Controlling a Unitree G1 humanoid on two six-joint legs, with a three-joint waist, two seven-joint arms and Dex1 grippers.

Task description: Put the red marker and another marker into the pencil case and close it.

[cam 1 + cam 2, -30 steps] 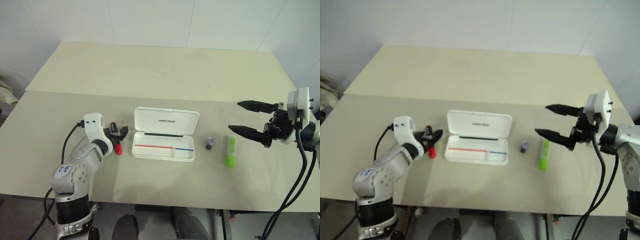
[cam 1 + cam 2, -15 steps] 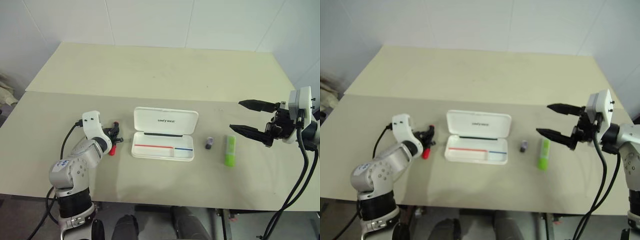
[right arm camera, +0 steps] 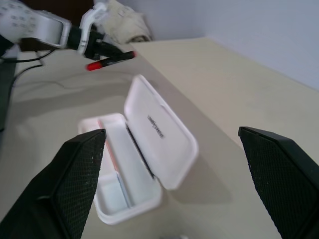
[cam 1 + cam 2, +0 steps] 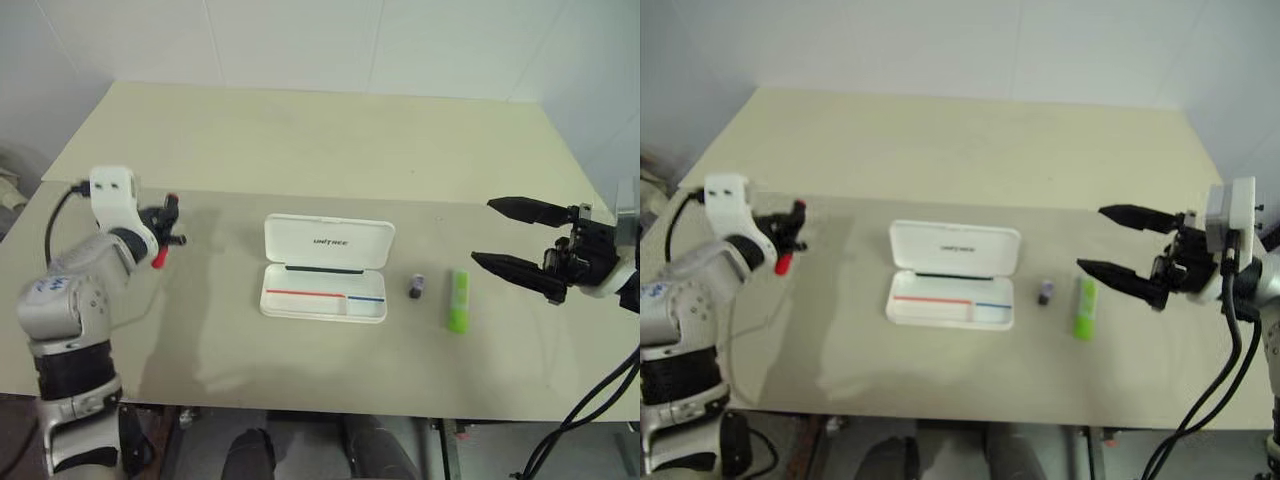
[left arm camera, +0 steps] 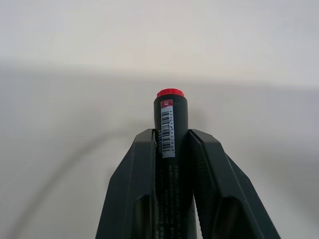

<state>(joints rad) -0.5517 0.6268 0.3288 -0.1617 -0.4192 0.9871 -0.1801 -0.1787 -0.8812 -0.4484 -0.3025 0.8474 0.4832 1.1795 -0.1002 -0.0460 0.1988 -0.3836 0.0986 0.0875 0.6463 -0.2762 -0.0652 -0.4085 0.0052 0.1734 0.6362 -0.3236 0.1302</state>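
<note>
My left tool clenched on red marker, held above surface, well left of pencil case; case open, lid up; green marker lies right of case; my right tool spread wide, empty, near green marker.

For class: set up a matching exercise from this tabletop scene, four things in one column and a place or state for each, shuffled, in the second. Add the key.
1. red marker
2. pencil case
3. green highlighter
4. right gripper

A. lying on the table
B. open, holding nothing
C. lid up
D. clamped in the left gripper

Pairs: 1-D, 2-C, 3-A, 4-B
</note>
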